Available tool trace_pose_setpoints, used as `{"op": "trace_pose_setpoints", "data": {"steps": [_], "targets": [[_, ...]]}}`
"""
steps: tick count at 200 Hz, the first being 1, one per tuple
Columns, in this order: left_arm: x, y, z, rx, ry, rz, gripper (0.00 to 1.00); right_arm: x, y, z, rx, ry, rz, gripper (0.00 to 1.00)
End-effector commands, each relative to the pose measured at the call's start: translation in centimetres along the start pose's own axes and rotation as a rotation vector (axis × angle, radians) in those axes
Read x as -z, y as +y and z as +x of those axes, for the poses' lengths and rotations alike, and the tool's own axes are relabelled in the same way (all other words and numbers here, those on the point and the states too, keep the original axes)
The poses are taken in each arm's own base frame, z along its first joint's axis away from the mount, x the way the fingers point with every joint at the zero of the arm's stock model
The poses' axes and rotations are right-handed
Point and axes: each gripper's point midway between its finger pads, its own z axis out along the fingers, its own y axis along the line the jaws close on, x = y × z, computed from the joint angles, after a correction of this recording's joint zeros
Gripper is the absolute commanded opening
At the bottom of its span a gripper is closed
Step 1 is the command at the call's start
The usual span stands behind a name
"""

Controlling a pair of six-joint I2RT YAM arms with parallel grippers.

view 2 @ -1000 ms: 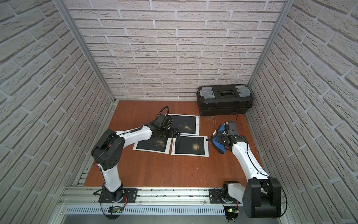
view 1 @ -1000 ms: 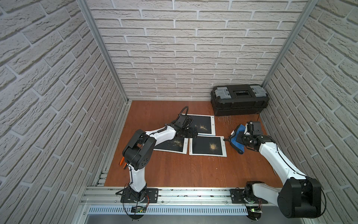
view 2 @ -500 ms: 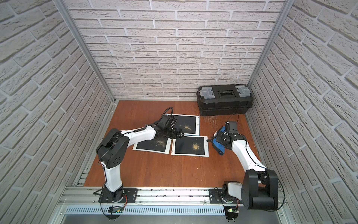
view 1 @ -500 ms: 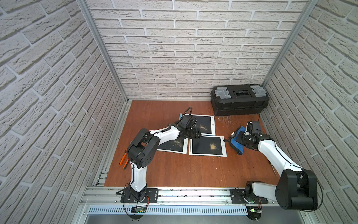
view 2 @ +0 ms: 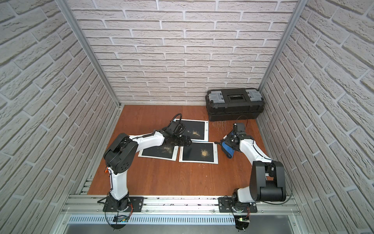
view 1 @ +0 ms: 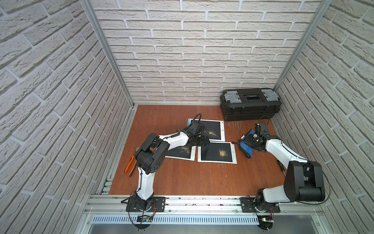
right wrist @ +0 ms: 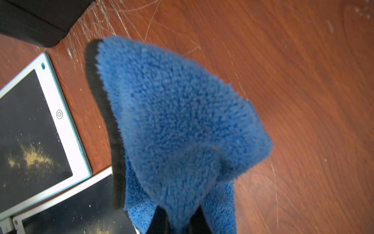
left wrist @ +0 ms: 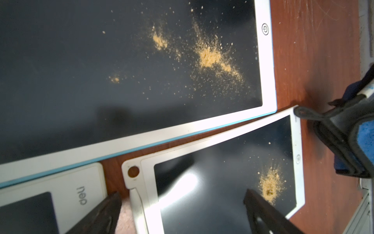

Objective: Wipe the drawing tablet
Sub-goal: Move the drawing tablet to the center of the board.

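Three drawing tablets (view 1: 214,153) lie flat and close together on the table (view 1: 182,182), white-framed, each dark screen dusted with tan powder. One blue cloth (view 1: 248,151) hangs pinched in the closed right gripper (view 1: 247,141) just beside them. The left gripper (view 1: 204,141) hovers above them, spread wide and empty.

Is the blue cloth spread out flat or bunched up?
Bunched up: the blue microfibre cloth is pinched in the shut right claw, folded over itself, not lying flat.
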Motion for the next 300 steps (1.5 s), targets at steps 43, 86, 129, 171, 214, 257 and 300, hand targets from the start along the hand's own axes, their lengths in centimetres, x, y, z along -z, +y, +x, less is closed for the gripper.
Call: {"op": "trace_pose_setpoints", "data": {"steps": [43, 86, 129, 171, 214, 257, 300], "targets": [[-0.5, 0.2, -0.1, 0.003, 0.002, -0.020, 0.97, -1.5, 3.7, -2.4, 0.021, -0.039, -0.040, 0.03], [-0.4, 0.2, 0.0, -0.003, 0.000, -0.021, 0.97, -4.6, 6.3, 0.6, 0.192, 0.059, 0.038, 0.03], [-0.4, 0.2, 0.2, -0.009, 0.006, -0.021, 0.97, -5.0, 6.7, 1.7, 0.282, 0.052, 0.097, 0.03], [-0.6, 0.5, 0.6, -0.011, 0.011, -0.024, 0.97, -4.5, 5.9, 3.4, 0.351, 0.062, 0.125, 0.03], [-0.3, 0.9, 1.5, 0.000, 0.016, -0.018, 0.97, -4.7, 5.4, 6.0, 0.379, 0.103, 0.104, 0.03], [0.1, 1.6, 3.1, 0.018, 0.029, -0.020, 0.97, -4.9, 5.5, 7.7, 0.387, 0.123, 0.088, 0.03], [0.5, 1.5, 5.0, 0.012, 0.043, -0.020, 0.97, -4.7, 5.9, 8.5, 0.401, 0.124, 0.083, 0.03]]}}
